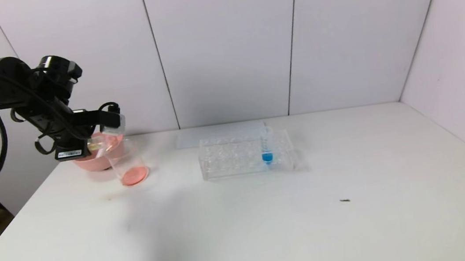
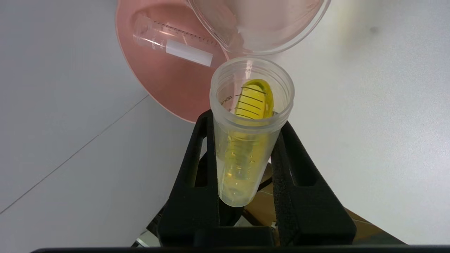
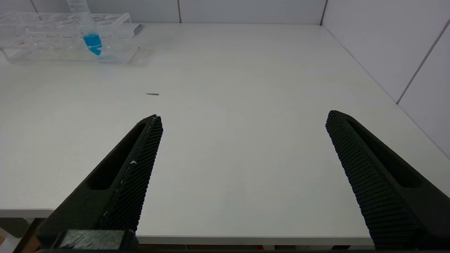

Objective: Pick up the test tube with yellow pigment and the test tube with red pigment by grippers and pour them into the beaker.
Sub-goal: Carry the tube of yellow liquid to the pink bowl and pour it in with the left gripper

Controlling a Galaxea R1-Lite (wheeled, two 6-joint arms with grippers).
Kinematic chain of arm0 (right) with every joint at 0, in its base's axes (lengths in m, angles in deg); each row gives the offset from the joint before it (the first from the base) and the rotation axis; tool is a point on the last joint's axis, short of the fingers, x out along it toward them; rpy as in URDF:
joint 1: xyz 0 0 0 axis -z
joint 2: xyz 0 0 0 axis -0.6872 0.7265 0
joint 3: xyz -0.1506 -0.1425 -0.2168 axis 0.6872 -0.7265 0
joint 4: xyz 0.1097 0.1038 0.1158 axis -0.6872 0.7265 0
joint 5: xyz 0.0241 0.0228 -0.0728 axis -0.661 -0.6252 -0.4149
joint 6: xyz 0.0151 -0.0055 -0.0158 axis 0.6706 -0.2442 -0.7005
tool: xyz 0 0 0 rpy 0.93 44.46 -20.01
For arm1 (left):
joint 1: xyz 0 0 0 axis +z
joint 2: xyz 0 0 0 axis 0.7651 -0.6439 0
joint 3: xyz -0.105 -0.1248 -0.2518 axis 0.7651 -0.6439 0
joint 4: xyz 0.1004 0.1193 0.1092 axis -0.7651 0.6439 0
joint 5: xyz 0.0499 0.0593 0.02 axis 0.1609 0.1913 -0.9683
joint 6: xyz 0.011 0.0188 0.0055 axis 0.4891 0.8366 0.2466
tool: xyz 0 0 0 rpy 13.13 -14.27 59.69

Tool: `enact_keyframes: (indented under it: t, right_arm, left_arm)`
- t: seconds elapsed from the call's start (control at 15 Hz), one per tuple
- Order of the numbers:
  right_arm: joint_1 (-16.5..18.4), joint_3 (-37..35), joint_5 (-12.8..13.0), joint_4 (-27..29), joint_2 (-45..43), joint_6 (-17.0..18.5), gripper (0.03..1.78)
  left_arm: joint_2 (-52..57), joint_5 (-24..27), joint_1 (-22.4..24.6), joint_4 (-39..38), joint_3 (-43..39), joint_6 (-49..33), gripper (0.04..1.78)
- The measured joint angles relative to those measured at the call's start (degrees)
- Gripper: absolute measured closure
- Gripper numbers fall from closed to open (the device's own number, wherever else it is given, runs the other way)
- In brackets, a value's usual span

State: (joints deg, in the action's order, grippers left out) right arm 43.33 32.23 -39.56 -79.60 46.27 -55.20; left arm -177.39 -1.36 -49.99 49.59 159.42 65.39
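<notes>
Head view: one beaker [image 1: 128,163], one blue tube [image 1: 266,146].

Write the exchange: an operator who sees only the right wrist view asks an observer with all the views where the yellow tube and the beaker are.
Operator: I see only the rack with the blue tube. Where is the yellow one?
Observer: The left gripper is shut on the test tube with yellow pigment, on the robot's far left.
Operator: And the beaker?
Observer: The beaker stands beside the pink bowl, just past the tube's mouth.
Operator: Is anything in it?
Observer: Red-orange liquid covers its bottom.
</notes>
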Motion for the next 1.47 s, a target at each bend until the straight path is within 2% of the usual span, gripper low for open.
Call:
enact_keyframes:
  t: [0.2, 1.07, 1.47]
  right_arm:
    - [0.02, 0.0, 0.0, 0.0, 0.0, 0.0, 0.11]
    - [0.0, 0.0, 0.0, 0.0, 0.0, 0.0, 0.11]
    - [0.0, 0.0, 0.0, 0.0, 0.0, 0.0, 0.11]
  left_arm:
    - [-0.67, -1.99, -0.61, -1.24, 0.0, 0.0, 1.37]
    - [-1.19, -3.0, -1.66, -1.58, 0.0, 0.0, 1.37]
    - [-1.24, -5.07, -2.12, -1.57, 0.0, 0.11, 1.37]
